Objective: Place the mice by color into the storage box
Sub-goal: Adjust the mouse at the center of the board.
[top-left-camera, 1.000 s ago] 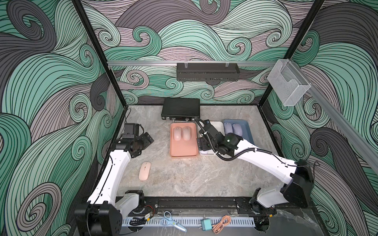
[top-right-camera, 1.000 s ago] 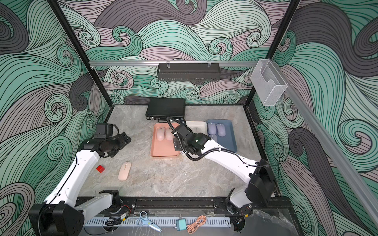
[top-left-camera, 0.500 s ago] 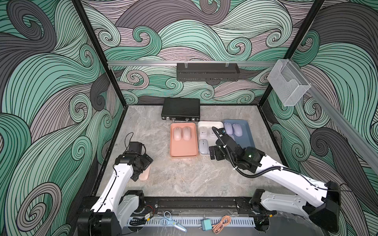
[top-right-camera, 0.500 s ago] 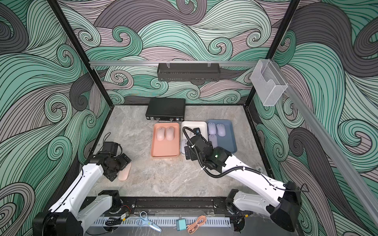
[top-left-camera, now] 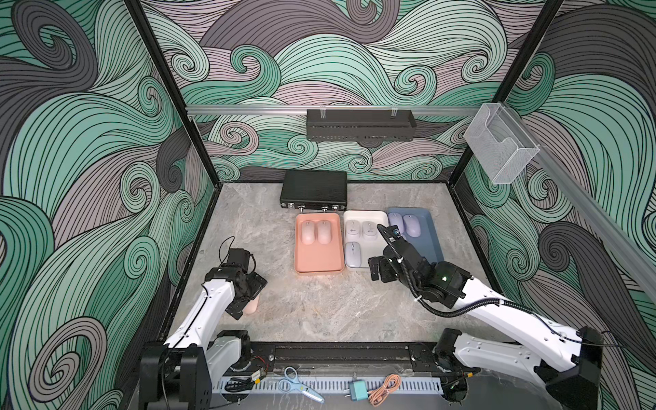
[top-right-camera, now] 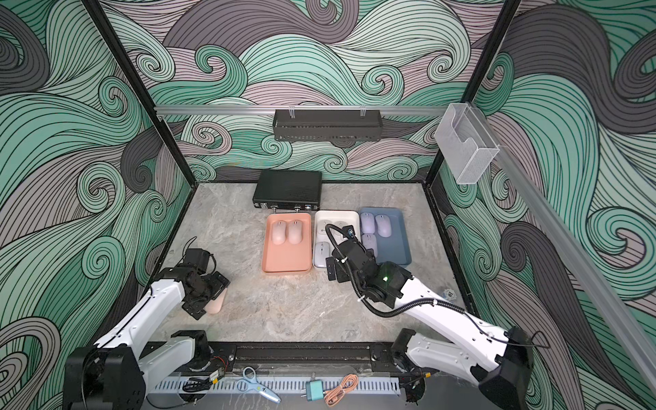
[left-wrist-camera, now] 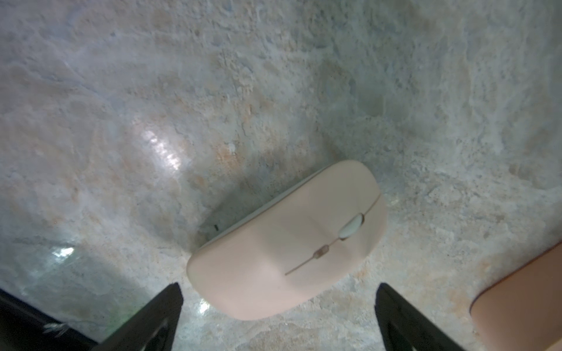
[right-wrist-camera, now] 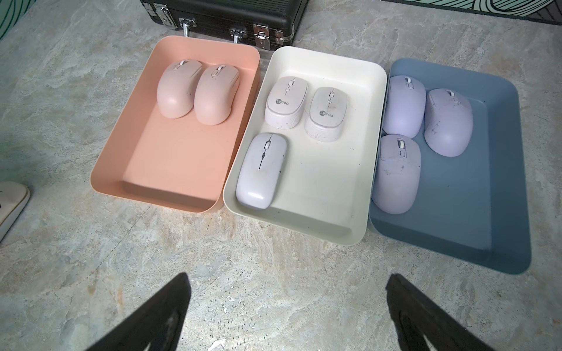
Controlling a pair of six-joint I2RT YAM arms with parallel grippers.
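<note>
Fingers of the left gripper [left-wrist-camera: 278, 287] are seen spread wide, with nothing clamped between them. A pastel pink oval wireless mouse [left-wrist-camera: 289, 243] is found lying flat on the grey marbled tabletop [left-wrist-camera: 121, 106] just ahead of the two black tips, and no contact with either tip can be made out. In a top view the same mouse is partly hidden under the left arm's wrist, near the left side wall and well apart from the trays. The right gripper [right-wrist-camera: 288, 276] is likewise held wide open and empty above bare tabletop, just in front of the near rim of the middle tray. Three shallow rounded-rectangle plastic trays are set side by side with their long walls touching or nearly so. A salmon-pink shallow plastic tray [right-wrist-camera: 170, 158] is placed on the left, a white tray [right-wrist-camera: 328, 182] in the middle and a slate-blue tray [right-wrist-camera: 456, 206] on the right. Two pink mice [right-wrist-camera: 179, 88] are laid side by side at the far end of the salmon-pink one. Three whitish mice [right-wrist-camera: 262, 170] are held in the white one, two of them marked with small logos. Three lavender mice [right-wrist-camera: 397, 174] are gathered in the blue one. A black textured briefcase [right-wrist-camera: 225, 12] with metal latches is set just behind the trays.
</note>
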